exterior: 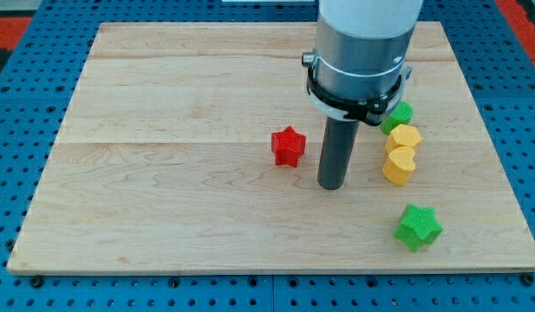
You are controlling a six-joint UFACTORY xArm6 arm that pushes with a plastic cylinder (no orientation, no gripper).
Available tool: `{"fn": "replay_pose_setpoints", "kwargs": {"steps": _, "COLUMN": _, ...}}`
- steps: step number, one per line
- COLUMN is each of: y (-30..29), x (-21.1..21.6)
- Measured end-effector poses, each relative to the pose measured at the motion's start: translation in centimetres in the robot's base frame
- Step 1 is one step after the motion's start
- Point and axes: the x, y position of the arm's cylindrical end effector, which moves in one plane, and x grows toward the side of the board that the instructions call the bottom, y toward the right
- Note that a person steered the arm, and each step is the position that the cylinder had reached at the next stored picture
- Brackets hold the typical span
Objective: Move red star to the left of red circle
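Note:
The red star lies on the wooden board a little right of its middle. My tip rests on the board just right of the star and slightly lower, with a small gap between them. The red circle is hidden behind the arm's body, as are the blue blocks.
Right of my tip stand two yellow blocks, one above the other. A green block peeks out above them beside the arm. A green star lies at the lower right.

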Motion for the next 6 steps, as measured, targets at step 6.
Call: {"fn": "replay_pose_setpoints", "kwargs": {"steps": 6, "y": 0.4, "x": -10.0}}
